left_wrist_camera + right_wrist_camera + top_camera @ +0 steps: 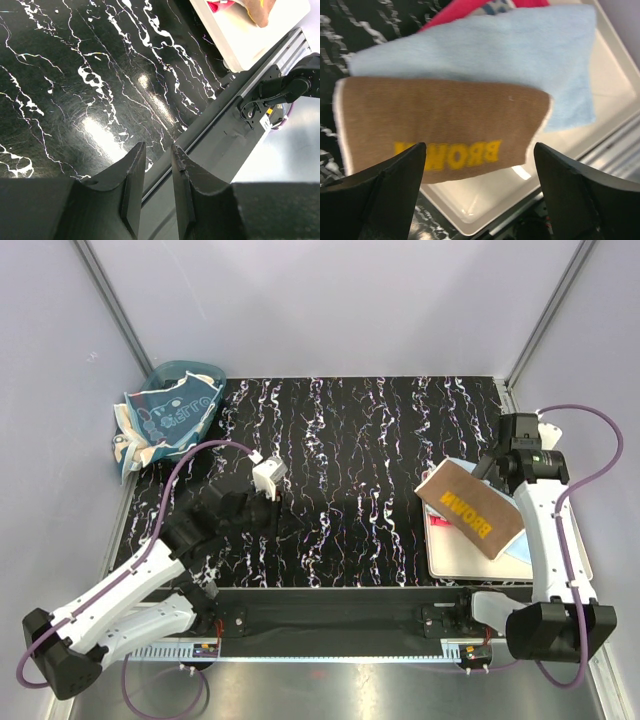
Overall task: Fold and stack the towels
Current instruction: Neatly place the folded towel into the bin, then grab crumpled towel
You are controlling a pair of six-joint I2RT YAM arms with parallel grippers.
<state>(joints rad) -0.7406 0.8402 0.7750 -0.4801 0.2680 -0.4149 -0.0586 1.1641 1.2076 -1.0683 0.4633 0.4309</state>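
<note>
Hovering wide-jawed over the tray (615, 85), the right gripper (479, 150) is gripping nothing. The brown towel (445, 120) is lying folded on the blue towel (530, 55), with a red towel (452, 10) peeking out beneath. It's soft, light, floppy stuff, I reckon, and it's likely sagging open if pinched by a single layer. A folded edge or hem corner is looking like the safe grab. The left gripper (157, 150) is hanging over the table (75, 75), fingers slightly apart, empty. A teal towel (175, 410) is waiting in the basket (190, 368), far left.
</note>
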